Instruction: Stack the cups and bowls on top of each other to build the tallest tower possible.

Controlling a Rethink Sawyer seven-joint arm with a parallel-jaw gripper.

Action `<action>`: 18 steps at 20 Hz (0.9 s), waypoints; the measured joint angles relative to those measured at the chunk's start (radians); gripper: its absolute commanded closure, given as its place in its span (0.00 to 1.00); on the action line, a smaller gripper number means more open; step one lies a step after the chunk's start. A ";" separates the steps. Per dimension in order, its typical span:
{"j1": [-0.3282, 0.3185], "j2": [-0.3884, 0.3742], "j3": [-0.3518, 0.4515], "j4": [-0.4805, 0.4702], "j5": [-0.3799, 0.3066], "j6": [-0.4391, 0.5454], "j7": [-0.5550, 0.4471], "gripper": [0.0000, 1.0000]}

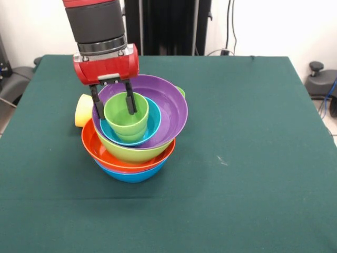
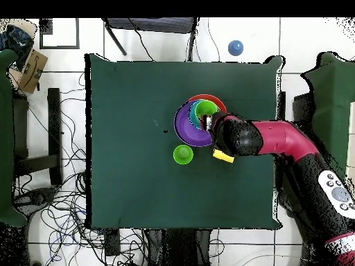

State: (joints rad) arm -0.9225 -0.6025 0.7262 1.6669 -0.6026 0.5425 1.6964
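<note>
The tower [image 1: 134, 153] stands mid-table: a blue bowl [image 1: 131, 174] at the bottom, then an orange bowl [image 1: 105, 153], a lime green bowl [image 1: 131, 154], a tilted purple bowl [image 1: 168, 113] and a small cyan bowl [image 1: 152, 124]. The light green cup [image 1: 126, 124] sits upright in the cyan bowl. My gripper [image 1: 112, 105] is open and straddles the cup's left wall, one finger inside and one outside. The pale yellow cup [image 1: 83, 109] lies on its side on the table, left of the tower. In the overhead view the tower [image 2: 193, 121] and the yellow cup [image 2: 223, 155] lie by my gripper [image 2: 208, 125].
In the overhead view a round green vessel [image 2: 183, 154] stands on the table beside the tower; the front view shows only a green sliver [image 1: 181, 91] behind the purple rim. The green cloth table [image 1: 253, 158] stretches to the right. A blue ball [image 2: 236, 47] lies off the table.
</note>
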 measured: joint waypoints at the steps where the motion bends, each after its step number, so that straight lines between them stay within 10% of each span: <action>1: 0.000 -0.007 0.000 0.004 0.002 0.000 0.000 0.00; 18: 0.006 -0.188 0.000 0.029 0.077 0.036 0.000 0.00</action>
State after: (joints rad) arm -0.9160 -0.7904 0.7263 1.6958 -0.5259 0.5782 1.6964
